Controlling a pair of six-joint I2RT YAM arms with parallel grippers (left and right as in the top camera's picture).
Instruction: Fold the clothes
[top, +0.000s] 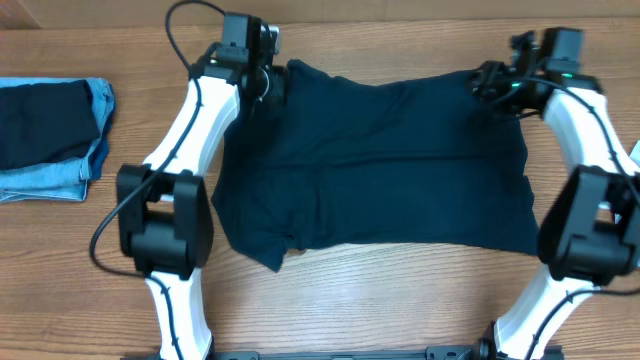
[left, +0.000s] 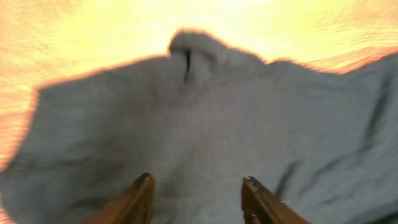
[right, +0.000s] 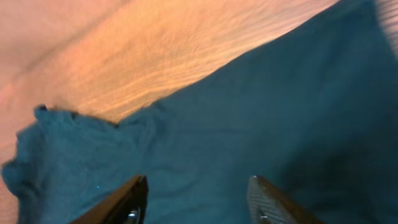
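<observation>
A dark navy shirt (top: 375, 165) lies spread across the middle of the wooden table, a little rumpled at its near left corner. My left gripper (top: 262, 85) is over the shirt's far left corner. In the left wrist view this left gripper (left: 198, 179) is open, its fingers apart above the shirt (left: 205, 118) with only cloth showing between them. My right gripper (top: 495, 88) is over the far right corner. In the right wrist view the right gripper (right: 198, 179) also stands open above the shirt (right: 261, 124), near its bunched edge.
A folded pile of clothes (top: 45, 135), a dark navy piece on top of light blue denim, sits at the table's left edge. Bare wood (top: 380, 300) shows in front of the shirt. Both arms flank the shirt's sides.
</observation>
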